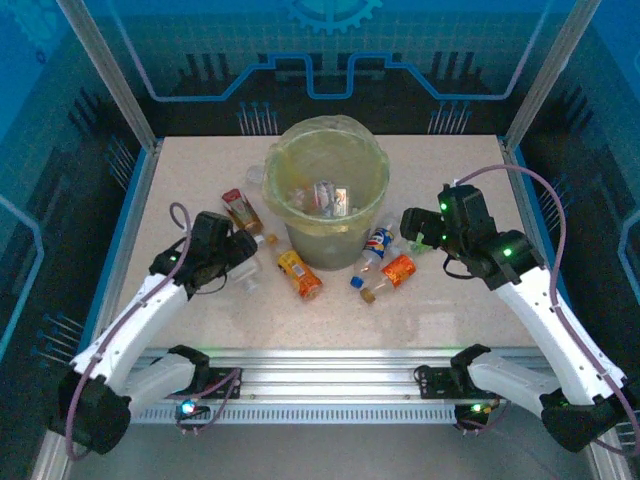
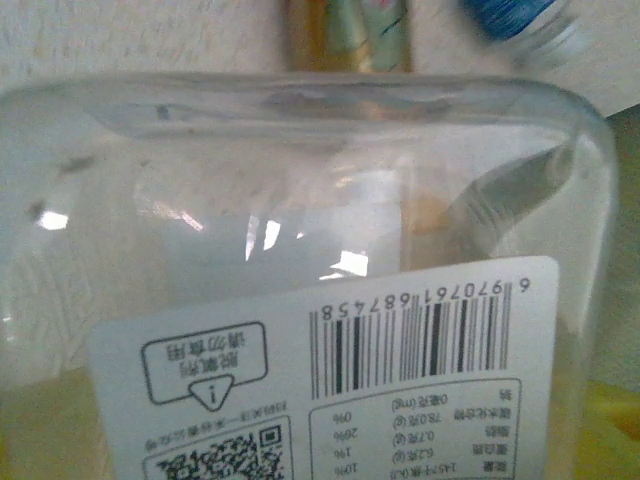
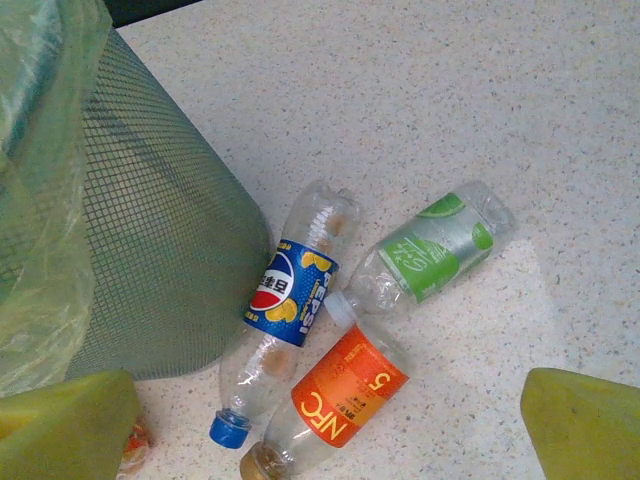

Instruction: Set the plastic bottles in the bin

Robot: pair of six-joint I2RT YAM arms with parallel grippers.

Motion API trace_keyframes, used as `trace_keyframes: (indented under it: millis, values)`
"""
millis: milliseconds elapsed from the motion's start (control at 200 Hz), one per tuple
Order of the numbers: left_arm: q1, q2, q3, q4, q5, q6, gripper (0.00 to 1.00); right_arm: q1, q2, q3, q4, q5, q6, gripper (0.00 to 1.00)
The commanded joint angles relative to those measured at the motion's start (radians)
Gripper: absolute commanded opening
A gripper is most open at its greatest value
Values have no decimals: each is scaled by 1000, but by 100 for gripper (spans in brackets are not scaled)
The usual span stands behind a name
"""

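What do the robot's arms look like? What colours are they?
Both the left arm and right arm are white tubes with black joints. A purple cable loops along each, tiny green lights glow, and the right gripper has yellow-green fingertips.

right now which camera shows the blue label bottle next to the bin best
The right wrist view: the blue label bottle lies whole and sharp beside the bin, label and blue cap clear. The top external view shows it small, at the bin's foot.
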Motion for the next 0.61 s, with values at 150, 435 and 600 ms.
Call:
trace_keyframes:
  millis: [150, 435, 600]
  values:
    - [9, -56, 219, -29, -36, 128, 64, -13, -51, -27, 20, -16, 42, 100]
    - [9, -2, 432, 94, 24, 217, 62, -15, -92, -67, 18, 0, 74, 100]
    - [7, 101, 575, 164, 141, 265, 60, -16, -91, -78, 24, -1, 82, 100]
